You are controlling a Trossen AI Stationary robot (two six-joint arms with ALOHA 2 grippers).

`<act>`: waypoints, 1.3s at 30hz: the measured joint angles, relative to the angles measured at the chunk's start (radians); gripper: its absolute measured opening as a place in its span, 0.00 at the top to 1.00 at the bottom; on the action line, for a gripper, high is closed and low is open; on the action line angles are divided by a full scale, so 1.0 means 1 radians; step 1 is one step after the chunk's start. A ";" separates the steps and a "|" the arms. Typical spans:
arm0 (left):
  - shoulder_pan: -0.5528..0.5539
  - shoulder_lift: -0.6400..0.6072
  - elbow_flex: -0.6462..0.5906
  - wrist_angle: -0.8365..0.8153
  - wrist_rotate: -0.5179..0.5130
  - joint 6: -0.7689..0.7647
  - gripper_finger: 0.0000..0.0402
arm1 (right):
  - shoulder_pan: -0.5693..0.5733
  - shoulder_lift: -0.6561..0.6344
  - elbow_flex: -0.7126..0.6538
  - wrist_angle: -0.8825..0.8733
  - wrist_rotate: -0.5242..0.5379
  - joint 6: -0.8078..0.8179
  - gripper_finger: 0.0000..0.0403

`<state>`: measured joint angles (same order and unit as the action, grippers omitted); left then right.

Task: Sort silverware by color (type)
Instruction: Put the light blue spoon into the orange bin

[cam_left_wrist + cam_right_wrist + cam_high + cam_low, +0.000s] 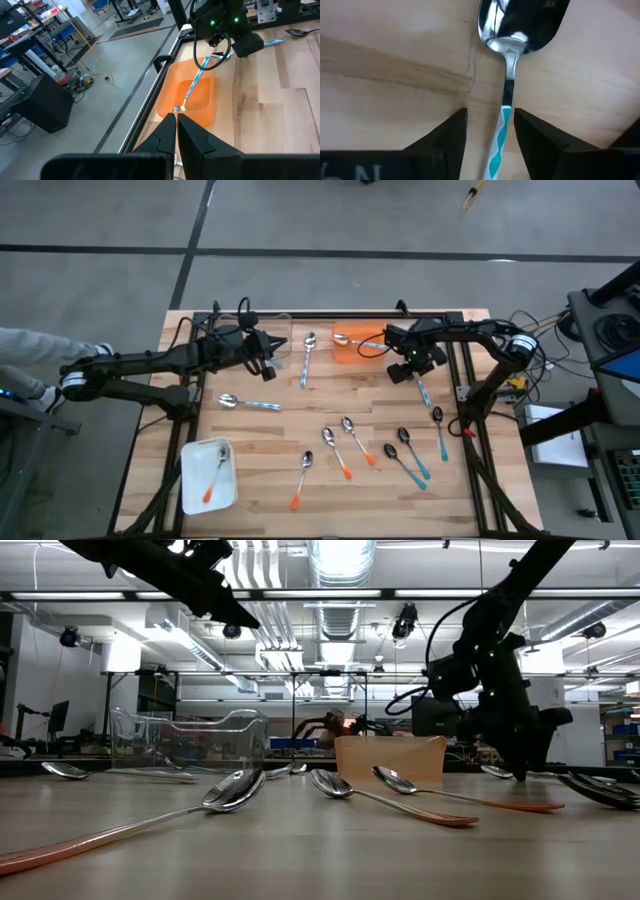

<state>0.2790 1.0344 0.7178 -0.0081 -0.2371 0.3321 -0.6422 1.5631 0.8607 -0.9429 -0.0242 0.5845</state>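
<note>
Teal-striped spoon handle (501, 135) lies between the right pincer's (490, 137) parted fingers — untouched.

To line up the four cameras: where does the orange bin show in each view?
High view: orange bin at the table's far edge, centre, beside the right end effector.
Low view: mid-picture, behind the spoons.
Left wrist view: centre, holding a blue-handled spoon.
Right wrist view: not in it.
Shared landmark: the right end effector next to the bin.
</note>
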 joint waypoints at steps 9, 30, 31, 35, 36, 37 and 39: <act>0.000 0.000 0.001 0.009 0.000 0.000 1.00 | 0.001 -0.002 -0.015 0.027 0.005 0.033 0.75; 0.000 0.000 0.001 0.009 0.000 0.000 1.00 | -0.001 -0.047 -0.021 0.036 0.080 0.129 0.95; 0.000 0.000 0.001 0.009 0.000 0.000 1.00 | -0.002 -0.060 -0.021 0.032 0.098 0.131 0.95; 0.000 0.000 0.002 0.012 0.001 0.000 1.00 | 0.000 -0.115 -0.021 0.019 0.151 0.133 0.95; 0.000 0.000 0.001 0.013 0.000 0.000 1.00 | 0.000 -0.132 -0.021 0.019 0.156 0.136 0.95; 0.000 0.000 0.001 0.014 0.000 0.000 1.00 | 0.000 -0.150 -0.021 0.018 0.162 0.139 0.95; 0.000 0.000 0.002 0.015 0.000 0.000 1.00 | 0.000 -0.186 -0.021 0.018 0.170 0.141 0.95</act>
<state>0.2790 1.0344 0.7195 0.0067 -0.2367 0.3323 -0.6422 1.3774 0.8402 -0.9249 0.1460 0.7256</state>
